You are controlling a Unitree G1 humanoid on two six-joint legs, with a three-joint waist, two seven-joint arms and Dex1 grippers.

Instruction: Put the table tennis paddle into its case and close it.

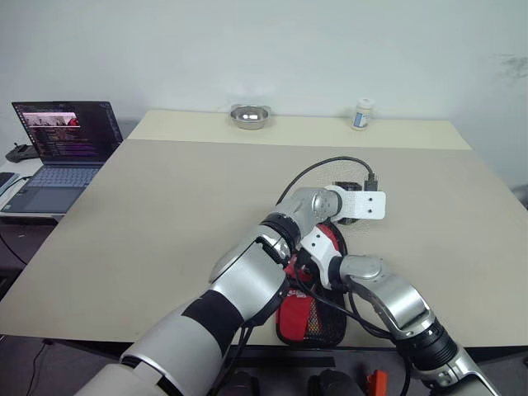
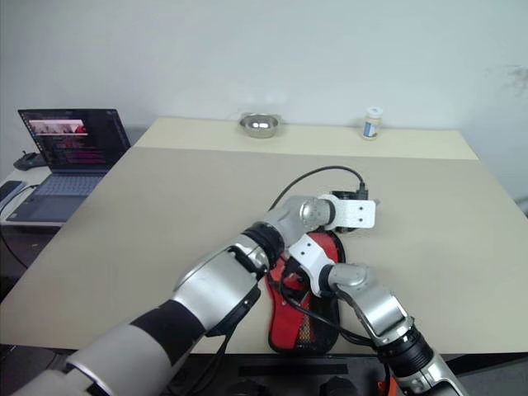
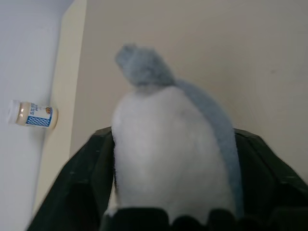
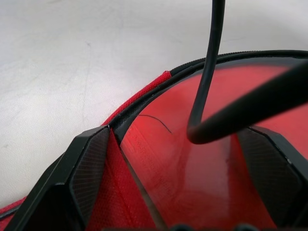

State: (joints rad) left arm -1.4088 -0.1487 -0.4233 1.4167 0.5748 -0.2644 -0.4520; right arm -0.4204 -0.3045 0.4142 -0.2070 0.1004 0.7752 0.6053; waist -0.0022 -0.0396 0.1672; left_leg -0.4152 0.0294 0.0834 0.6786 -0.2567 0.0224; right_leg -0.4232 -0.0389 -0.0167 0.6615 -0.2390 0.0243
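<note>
A red case [image 1: 312, 318] with black mesh lies on a beige table [image 1: 165, 214] well in front of a silver bowl [image 1: 248, 116].

Big beige counter [image 1: 181, 214] w/ a paler strip along its far edge, set against a plain white wall [image 1: 247, 49]; light is even, soft. On the far strip: small steel bowl [image 1: 249, 116] and, well apart to its right, a white-capped bottle [image 1: 362, 114] w/ blue label. Off the counter's left side, a lower desk [image 1: 25, 169] carries an open laptop [image 1: 64, 148], screen lit, and a dark controller-like item [image 1: 21, 152] just beside it.
</note>
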